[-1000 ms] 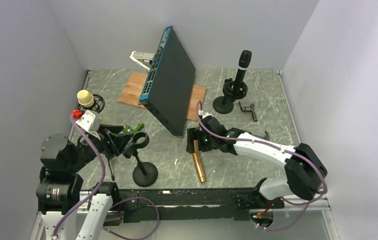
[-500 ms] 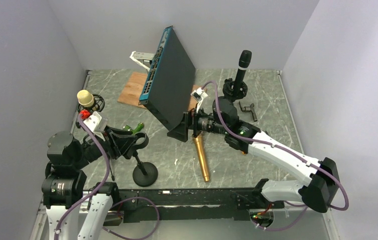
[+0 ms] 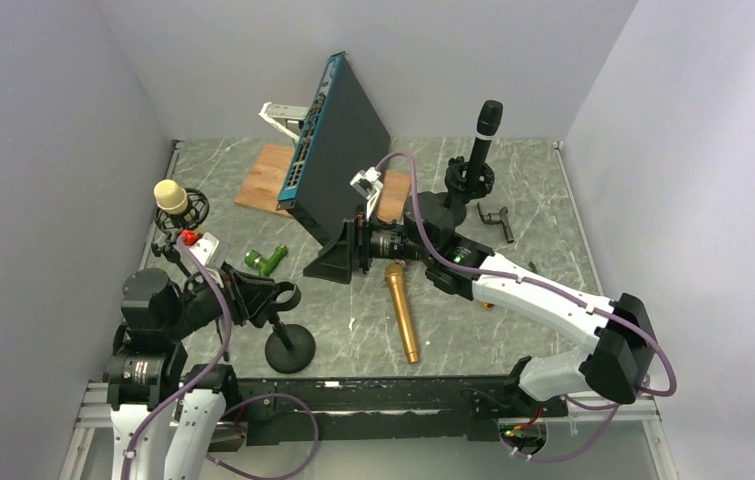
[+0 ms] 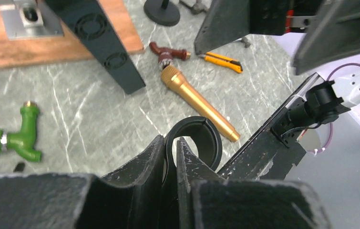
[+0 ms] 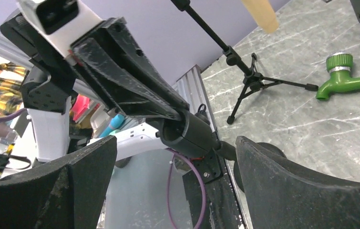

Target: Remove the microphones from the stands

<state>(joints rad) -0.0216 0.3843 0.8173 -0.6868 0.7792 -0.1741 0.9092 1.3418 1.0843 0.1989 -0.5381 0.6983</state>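
The gold microphone (image 3: 402,312) lies flat on the table, out of its stand; it also shows in the left wrist view (image 4: 197,102). My left gripper (image 3: 265,296) is shut on the black clip ring (image 4: 201,143) of the short black stand, whose round base (image 3: 290,349) sits near the front edge. My right gripper (image 3: 338,255) is open and empty, held above the table left of the microphone's head. In the right wrist view its fingers (image 5: 302,191) stand wide apart, facing the left gripper and the clip (image 5: 187,133).
A black network switch (image 3: 338,160) leans over a wooden board (image 3: 271,170). A black microphone on a stand (image 3: 483,130) is at the back right, a cream microphone on a tripod (image 3: 171,197) at the left. A green valve (image 3: 268,260), a brown fitting (image 4: 167,52) and a yellow knife (image 4: 220,61) lie about.
My right gripper has lifted off the gold microphone's head and swung up and to the left. The microphone stays lying on the table. My left arm has shifted slightly right, and its gripper has closed on the clip.
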